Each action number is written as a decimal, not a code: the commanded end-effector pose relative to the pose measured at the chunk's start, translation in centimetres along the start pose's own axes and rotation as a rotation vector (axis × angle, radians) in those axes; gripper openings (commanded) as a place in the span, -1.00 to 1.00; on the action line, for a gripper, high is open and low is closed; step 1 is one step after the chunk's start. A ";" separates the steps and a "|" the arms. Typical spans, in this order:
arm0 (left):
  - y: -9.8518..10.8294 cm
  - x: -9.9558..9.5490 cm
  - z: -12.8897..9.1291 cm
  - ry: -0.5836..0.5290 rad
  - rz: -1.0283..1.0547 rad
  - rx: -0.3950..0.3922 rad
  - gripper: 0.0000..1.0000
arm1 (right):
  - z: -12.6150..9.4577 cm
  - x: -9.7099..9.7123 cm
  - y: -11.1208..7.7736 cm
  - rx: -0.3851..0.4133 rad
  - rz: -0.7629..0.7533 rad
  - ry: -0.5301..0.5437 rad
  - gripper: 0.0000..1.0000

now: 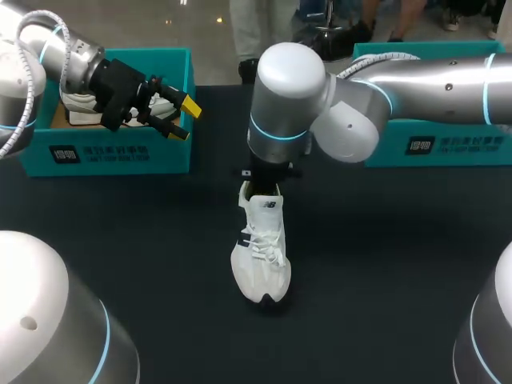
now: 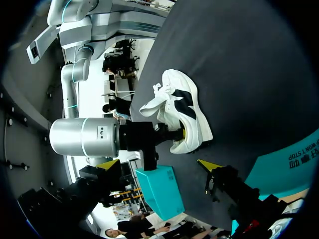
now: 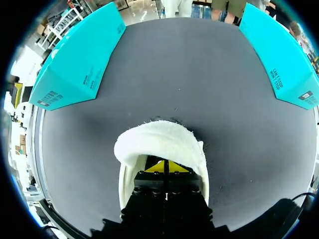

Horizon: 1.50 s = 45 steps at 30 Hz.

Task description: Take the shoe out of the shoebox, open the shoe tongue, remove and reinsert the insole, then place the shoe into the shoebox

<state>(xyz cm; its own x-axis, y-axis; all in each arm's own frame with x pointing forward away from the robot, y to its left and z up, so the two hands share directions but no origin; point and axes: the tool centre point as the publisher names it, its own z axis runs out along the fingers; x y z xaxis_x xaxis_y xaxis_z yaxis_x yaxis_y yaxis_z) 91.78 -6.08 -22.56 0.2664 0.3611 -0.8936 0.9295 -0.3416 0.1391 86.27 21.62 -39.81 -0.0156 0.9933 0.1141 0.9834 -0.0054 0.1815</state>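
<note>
My right tool (image 3: 164, 167) points straight down into the heel opening of the white lace-up sneaker (image 1: 260, 256). It is shut, but I cannot tell whether it grips anything. The sneaker stands upright on the black table (image 1: 384, 264), outside the shoebox. My left tool (image 1: 183, 120) hovers wide open and empty over the teal cardboard shoebox (image 1: 112, 152), which holds another white shoe (image 1: 76, 104). A matching teal box (image 1: 448, 144) sits at the table's far right.

The white shoe (image 1: 261, 260) is showing soft cloth, fuzzy at its tongue edge. The dark bench (image 1: 384, 280) is looking matt, the teal shoebox (image 1: 120, 152) smooth card, the right arm (image 1: 432, 80) glossy.
</note>
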 end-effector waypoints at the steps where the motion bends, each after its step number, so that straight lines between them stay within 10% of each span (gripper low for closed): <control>1: 0.0 0.0 0.0 0.001 0.001 0.001 1.00 | 0.5 0.5 0.0 0.014 -0.005 -0.009 -1.00; 12: 0.0 0.0 0.0 0.001 0.001 0.001 1.00 | -3.1 0.2 -2.1 0.123 0.019 -0.051 -1.00; 30: 0.0 0.0 0.0 0.001 0.001 0.001 1.00 | 0.1 -0.4 -4.7 0.245 0.019 -0.056 -1.00; 45: 0.0 0.0 0.0 0.001 0.001 0.001 1.00 | -5.0 -0.4 -5.5 0.328 0.031 -0.074 -1.00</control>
<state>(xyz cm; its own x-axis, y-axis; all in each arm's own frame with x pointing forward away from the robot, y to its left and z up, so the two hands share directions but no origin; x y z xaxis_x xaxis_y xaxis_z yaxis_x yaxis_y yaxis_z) 91.78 -6.08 -22.55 0.2664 0.3611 -0.8936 0.9295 -0.3416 0.1391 79.90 21.04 -36.60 0.0165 0.9990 0.0427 0.9895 -0.0102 -0.1439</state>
